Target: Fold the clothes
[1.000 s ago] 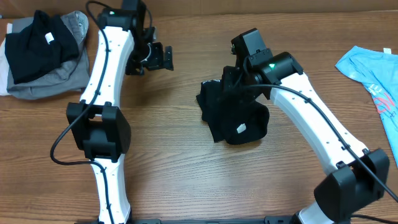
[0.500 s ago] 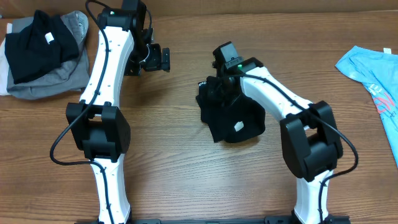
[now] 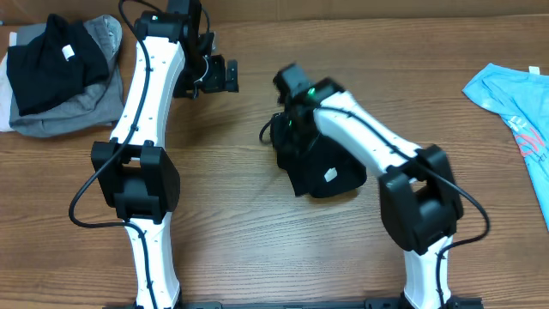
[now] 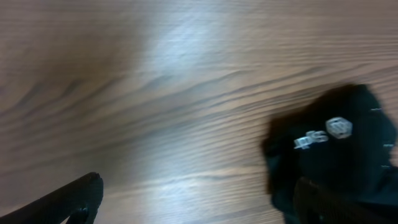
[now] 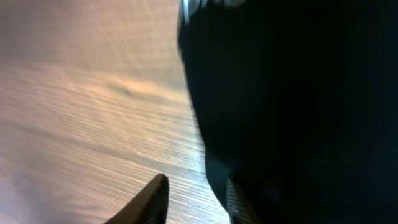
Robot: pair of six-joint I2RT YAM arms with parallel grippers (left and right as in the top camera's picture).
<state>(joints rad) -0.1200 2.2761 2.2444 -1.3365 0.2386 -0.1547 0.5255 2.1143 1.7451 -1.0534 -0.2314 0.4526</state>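
Status: the black garment (image 3: 330,163) lies mid-bench as a compact, uneven bundle, white tag (image 3: 331,175) facing up. We judge it partly folded and not yet squared off. At the far left, a stack (image 3: 51,73) of a dark piece on a grey one looks finished. The blue shirt (image 3: 515,99) at the right edge lies loose, runs out of frame and appears untouched. Our estimate: two items done, one in hand, at least one left.

Right tool (image 3: 287,130): down at the bundle's upper left edge. The overhead view loses it against the dark cloth, and the wrist view is blurred and mostly filled by cloth. It is parted about a third of the way, but we cannot tell whether it grips the fabric.

Left tool (image 3: 221,77): near the back of the bench (image 3: 257,249), well apart from the bundle. Its fingers are spread wide with only bare wood between them, and it holds nothing.

In the way: the right arm (image 3: 369,142) crosses the bundle and hides its upper part from overhead. The left arm (image 3: 146,94) stands between the stack and the centre, so a transfer to the stack would have to go around it. The blue shirt is well apart from both tools.
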